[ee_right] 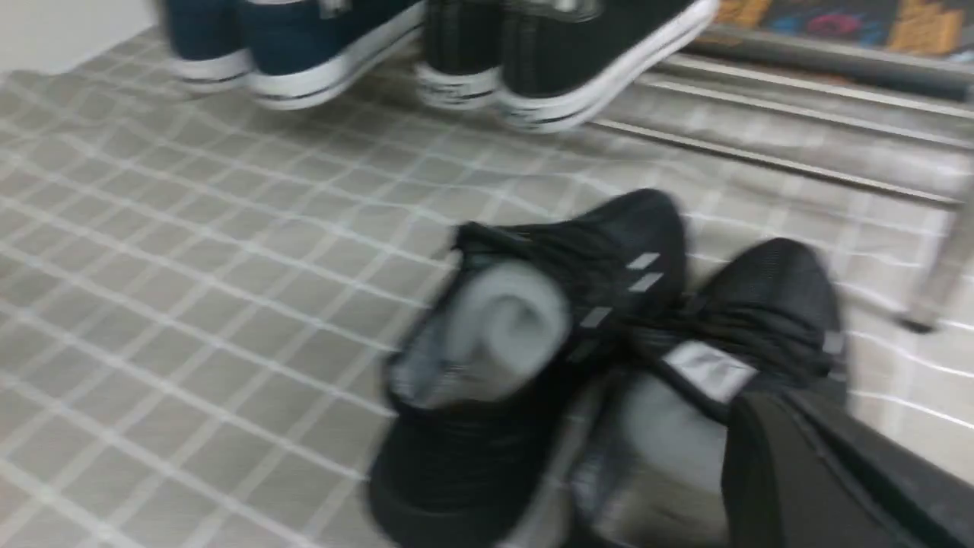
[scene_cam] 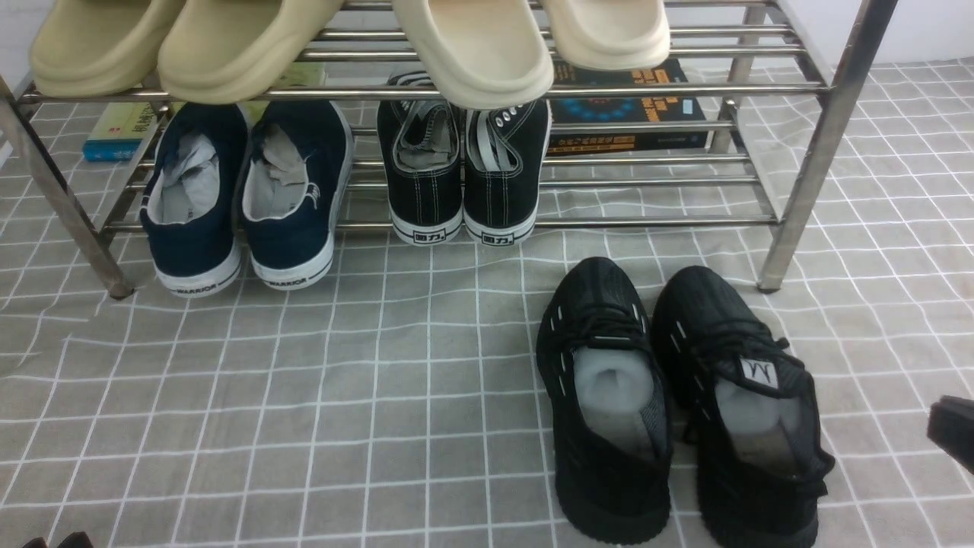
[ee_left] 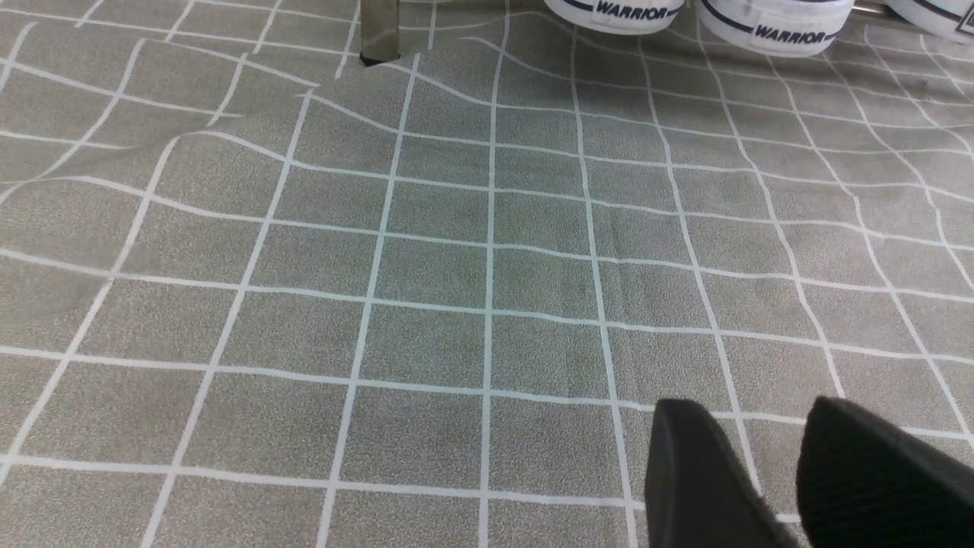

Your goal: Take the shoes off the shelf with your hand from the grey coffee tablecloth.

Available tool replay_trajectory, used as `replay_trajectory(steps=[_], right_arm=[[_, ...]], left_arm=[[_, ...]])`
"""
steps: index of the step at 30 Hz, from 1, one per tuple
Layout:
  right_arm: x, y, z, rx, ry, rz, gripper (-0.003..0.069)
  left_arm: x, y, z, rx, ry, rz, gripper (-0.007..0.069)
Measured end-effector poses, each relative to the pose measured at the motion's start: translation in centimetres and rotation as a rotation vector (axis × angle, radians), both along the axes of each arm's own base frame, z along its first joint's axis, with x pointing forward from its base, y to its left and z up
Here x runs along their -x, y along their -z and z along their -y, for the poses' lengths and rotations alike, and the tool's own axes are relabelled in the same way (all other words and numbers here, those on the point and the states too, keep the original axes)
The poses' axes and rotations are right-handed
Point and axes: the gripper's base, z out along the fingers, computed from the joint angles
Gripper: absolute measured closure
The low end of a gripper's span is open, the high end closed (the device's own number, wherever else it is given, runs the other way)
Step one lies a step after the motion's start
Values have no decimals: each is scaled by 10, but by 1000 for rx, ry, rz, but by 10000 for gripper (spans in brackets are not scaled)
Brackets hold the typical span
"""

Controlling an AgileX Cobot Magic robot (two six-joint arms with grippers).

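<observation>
The pair of black knit shoes (scene_cam: pixel 670 396) stands side by side on the grey gridded tablecloth (scene_cam: pixel 304 380), just in front of the steel shelf (scene_cam: pixel 806 167), toes toward it, with grey paper stuffing inside. The pair also shows, blurred, in the right wrist view (ee_right: pixel 548 320). My right gripper (scene_cam: pixel 953 428) is at the frame's right edge, beside the right shoe's heel and apart from it. Only one dark finger (ee_right: pixel 776 464) shows, to the right of that shoe's opening. My left gripper (ee_left: pixel 753 418) is open and empty, low over bare cloth at the front left.
A navy white-soled pair (scene_cam: pixel 243 198) and a black canvas pair (scene_cam: pixel 464 167) sit on the shelf's lower tier. Beige slippers (scene_cam: pixel 228 46) lie on the top tier. Books (scene_cam: pixel 631 106) lie behind. A shelf leg (scene_cam: pixel 791 205) stands close to the right shoe's toe.
</observation>
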Motion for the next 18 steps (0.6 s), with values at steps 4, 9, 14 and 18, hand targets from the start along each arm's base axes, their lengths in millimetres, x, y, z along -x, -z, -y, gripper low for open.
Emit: replay_trajectory(steps=[4,9,14,18], right_arm=[[9,36,19,65,141,23,656],[24,78,39,97,360,43,652],[28,94,45,101,466,40,646],[29,95,47,111,489,18,642]], left_arm=[[0,0,0,0,0,0,385],[0,0,0,0,0,0,385],[0,0,0,-1,0,0,385],[0,0,0,-1,0,0,385]])
